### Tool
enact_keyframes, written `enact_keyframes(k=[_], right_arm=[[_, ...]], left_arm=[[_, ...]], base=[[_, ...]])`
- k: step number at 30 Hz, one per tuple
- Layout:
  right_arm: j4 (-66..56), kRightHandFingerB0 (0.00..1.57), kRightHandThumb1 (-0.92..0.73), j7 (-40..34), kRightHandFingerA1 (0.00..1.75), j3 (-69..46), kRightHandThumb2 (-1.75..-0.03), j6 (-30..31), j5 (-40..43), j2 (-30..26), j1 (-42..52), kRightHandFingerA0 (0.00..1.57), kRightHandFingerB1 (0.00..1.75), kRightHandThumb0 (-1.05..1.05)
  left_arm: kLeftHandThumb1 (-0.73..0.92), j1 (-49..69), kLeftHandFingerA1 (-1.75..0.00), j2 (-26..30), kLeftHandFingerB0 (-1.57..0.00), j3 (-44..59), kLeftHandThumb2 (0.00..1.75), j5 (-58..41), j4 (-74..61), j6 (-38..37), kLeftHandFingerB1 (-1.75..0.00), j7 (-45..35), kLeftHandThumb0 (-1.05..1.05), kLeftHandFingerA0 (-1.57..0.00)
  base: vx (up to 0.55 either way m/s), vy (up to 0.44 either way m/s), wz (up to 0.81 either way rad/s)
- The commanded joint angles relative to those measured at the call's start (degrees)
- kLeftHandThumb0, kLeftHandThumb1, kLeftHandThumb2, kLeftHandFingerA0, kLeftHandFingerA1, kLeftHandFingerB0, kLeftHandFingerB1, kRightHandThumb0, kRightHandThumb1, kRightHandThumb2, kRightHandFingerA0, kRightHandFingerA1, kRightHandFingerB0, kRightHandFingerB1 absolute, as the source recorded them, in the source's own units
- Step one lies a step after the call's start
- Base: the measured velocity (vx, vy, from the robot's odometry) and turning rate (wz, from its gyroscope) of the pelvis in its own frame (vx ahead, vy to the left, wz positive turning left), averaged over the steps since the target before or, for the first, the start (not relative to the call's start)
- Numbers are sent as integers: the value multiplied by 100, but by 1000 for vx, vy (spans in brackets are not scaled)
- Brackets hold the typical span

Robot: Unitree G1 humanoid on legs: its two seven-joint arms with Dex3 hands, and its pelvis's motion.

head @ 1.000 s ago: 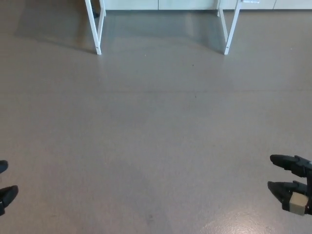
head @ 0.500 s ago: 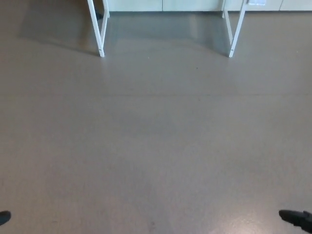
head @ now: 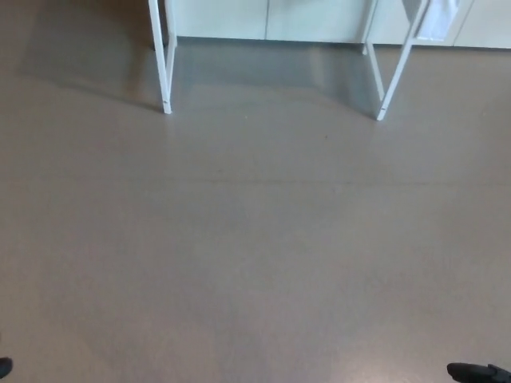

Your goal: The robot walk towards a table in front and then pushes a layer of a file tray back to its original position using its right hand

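Note:
Only the white legs of the table show, one pair at the top left (head: 164, 64) and one at the top right (head: 391, 80); its top and the file tray are out of the picture. A black sliver of my right hand (head: 479, 373) pokes in at the bottom right corner. A tiny dark bit of my left hand (head: 4, 367) sits at the bottom left edge. Both hands hang over bare floor, far from the table.
Grey-brown floor (head: 255, 239) stretches from me to the table legs. A white cabinet front (head: 263, 17) runs behind the table. Something white (head: 437, 20) hangs by the right legs.
The whole picture has shifted: the table legs sit lower in the picture and look nearer, so the camera has moved. Both hands have slid almost out of the bottom edge.

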Motion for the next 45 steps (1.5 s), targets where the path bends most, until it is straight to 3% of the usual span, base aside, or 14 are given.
enact_keyframes(k=[1, 20, 36, 45], right_arm=[[22, 51, -55, -81, 49, -2, -56, -74, -60, -135, 29, 70, 44, -20], [53, 48, -56, -21, 52, -35, -56, -63, 81, -102, -145, 70, 44, -15], [246, 51, -54, -89, 54, -29, -56, -219, 13, -111, -303, 70, 46, -18], [31, 50, -56, -193, 51, 57, -56, 10, -60, -105, -279, 71, 44, -16]], left_arm=[[64, 30, -47, 16, -43, -22, 58, 9, 6, -153, -38, -2, -9, -52], [62, -100, -46, 40, -42, -23, 60, -42, -46, -16, -39, 11, -10, -48], [62, -201, -47, 60, -42, -35, 58, -34, -69, -6, -38, 42, -8, -53], [61, -256, -48, 86, -44, -17, 57, -32, 17, -11, -39, 36, -7, -55]], base=[[194, -126, 9], [221, -2, -4], [310, 25, 5], [367, -73, 12]])
